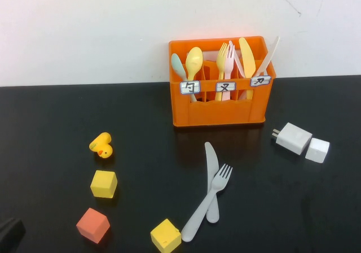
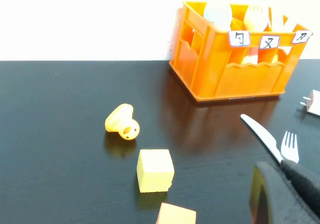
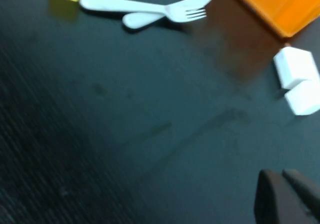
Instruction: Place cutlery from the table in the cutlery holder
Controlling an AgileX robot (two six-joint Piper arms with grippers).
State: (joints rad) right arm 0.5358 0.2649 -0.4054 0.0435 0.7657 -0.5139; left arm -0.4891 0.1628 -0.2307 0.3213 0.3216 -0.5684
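My left gripper (image 1: pixel 10 230) sits at the near left corner of the table (image 1: pixel 51 123), and it is shut on nothing; my right gripper (image 3: pixel 285 196) appears only in its own wrist view, well above bare black tabletop, and it is shut on nothing too. Ahead and to the right of the left gripper lie the greyish-white knife (image 1: pixel 211 177) and the greyish-white fork (image 1: pixel 207 202), crossed and touching, with the fork lying over the knife's handle. Beyond them the orange cutlery holder (image 1: pixel 217 114) stands near the table's far edge, against the wall, a pale yellow fork (image 1: pixel 223 58) upright in its middle compartment. Between my left gripper and that crossed pair sit an orange block (image 1: pixel 93 225) and a yellow block (image 1: pixel 166 236); another yellow block (image 1: pixel 104 183) and a toy duck (image 1: pixel 101 145) lie further ahead. A white charger (image 1: pixel 293 138) and a white cube (image 1: pixel 317 150) sit right of the cutlery, with open black surface around them.
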